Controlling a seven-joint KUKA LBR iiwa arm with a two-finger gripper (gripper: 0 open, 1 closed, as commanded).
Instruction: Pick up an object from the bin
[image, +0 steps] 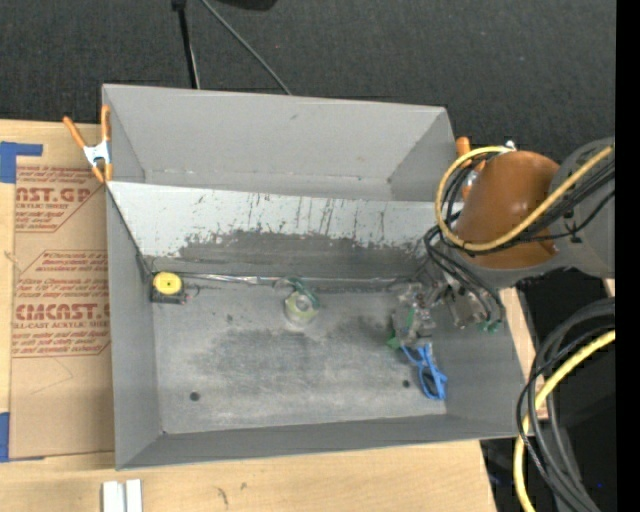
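My gripper (412, 322) reaches down at the right side of the bin floor, just under the orange wrist cover. Right below its tips lies a blue clamp-like tool (430, 372) with a green piece at its upper end (402, 340). The tips sit at or just above that green end; whether they touch it I cannot tell. Further left, near the back wall, lies a small clear roll of tape (299, 305) with a green edge. A yellow tape measure (167, 285) rests in the back left corner of the floor.
The bin's sloped right wall rises close beside the gripper. The arm with its cables hangs over the bin's right rim. A broad bare stretch of floor runs from the middle to the front left.
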